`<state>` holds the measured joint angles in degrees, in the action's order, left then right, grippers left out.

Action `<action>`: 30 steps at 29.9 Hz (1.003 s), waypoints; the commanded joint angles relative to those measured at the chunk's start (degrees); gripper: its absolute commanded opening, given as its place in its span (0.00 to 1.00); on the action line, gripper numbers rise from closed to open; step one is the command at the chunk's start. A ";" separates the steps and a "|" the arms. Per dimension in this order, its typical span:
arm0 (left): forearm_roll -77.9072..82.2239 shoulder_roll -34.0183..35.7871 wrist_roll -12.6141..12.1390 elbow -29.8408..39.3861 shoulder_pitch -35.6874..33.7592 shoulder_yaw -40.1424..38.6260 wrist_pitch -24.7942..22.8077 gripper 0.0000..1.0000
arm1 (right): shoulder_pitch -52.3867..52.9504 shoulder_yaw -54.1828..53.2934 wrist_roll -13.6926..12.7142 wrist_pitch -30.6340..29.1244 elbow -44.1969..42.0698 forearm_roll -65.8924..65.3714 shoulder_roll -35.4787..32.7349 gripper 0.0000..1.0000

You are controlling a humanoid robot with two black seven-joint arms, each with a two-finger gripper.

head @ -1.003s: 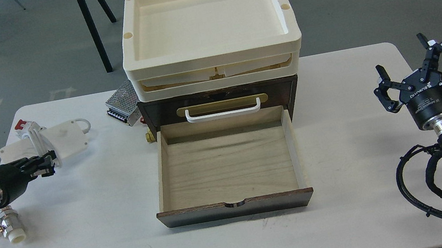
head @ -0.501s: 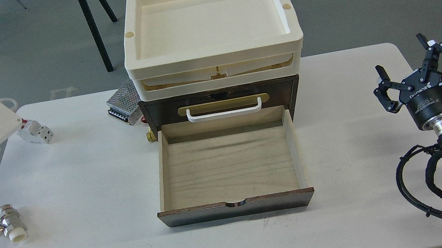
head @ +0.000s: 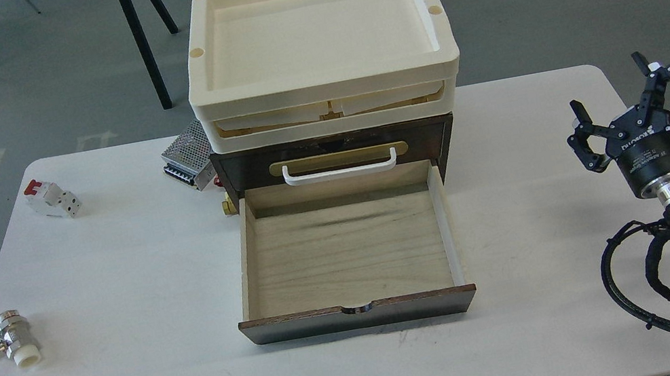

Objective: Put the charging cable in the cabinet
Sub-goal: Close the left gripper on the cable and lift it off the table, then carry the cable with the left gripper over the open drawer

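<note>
The cabinet (head: 328, 148) is a dark brown wooden box at the table's middle back. Its light wood drawer (head: 347, 255) is pulled out toward me and holds nothing. A white handle (head: 340, 168) on a brass plate sits above the drawer. Cream plastic trays (head: 317, 46) are stacked on top. The charging cable is out of view. My left gripper and left arm are out of view. My right gripper (head: 629, 105) is open and empty, held above the table's right edge, well right of the cabinet.
A perforated metal power supply box (head: 186, 155) lies at the cabinet's back left. A small white-and-red breaker (head: 52, 196) lies at the far left. A metal valve with a white end (head: 13, 339) lies at the left front. The table (head: 131, 362) is pale.
My left gripper lifted the charging cable off the table's left side, carried it left and up, and both have left the view. The right arm has not moved.
</note>
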<state>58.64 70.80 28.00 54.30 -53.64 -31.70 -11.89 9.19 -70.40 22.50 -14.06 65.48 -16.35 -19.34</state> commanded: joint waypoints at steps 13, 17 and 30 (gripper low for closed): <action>7.71 -2.76 0.00 30.15 -10.79 -5.65 -8.94 0.01 | 0.04 -0.01 0.00 0.00 0.00 0.00 0.00 0.99; 13.68 -7.15 0.00 35.52 -10.26 -4.95 -11.66 0.01 | 0.04 -0.01 0.00 0.00 0.00 0.00 0.00 0.99; 24.85 -20.69 0.00 38.78 -10.17 4.02 -15.36 0.02 | 0.04 -0.01 0.00 0.00 -0.09 0.00 0.00 1.00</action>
<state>81.50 52.70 28.01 93.07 -63.80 -28.68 -27.23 9.24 -70.40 22.50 -14.06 65.39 -16.35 -19.34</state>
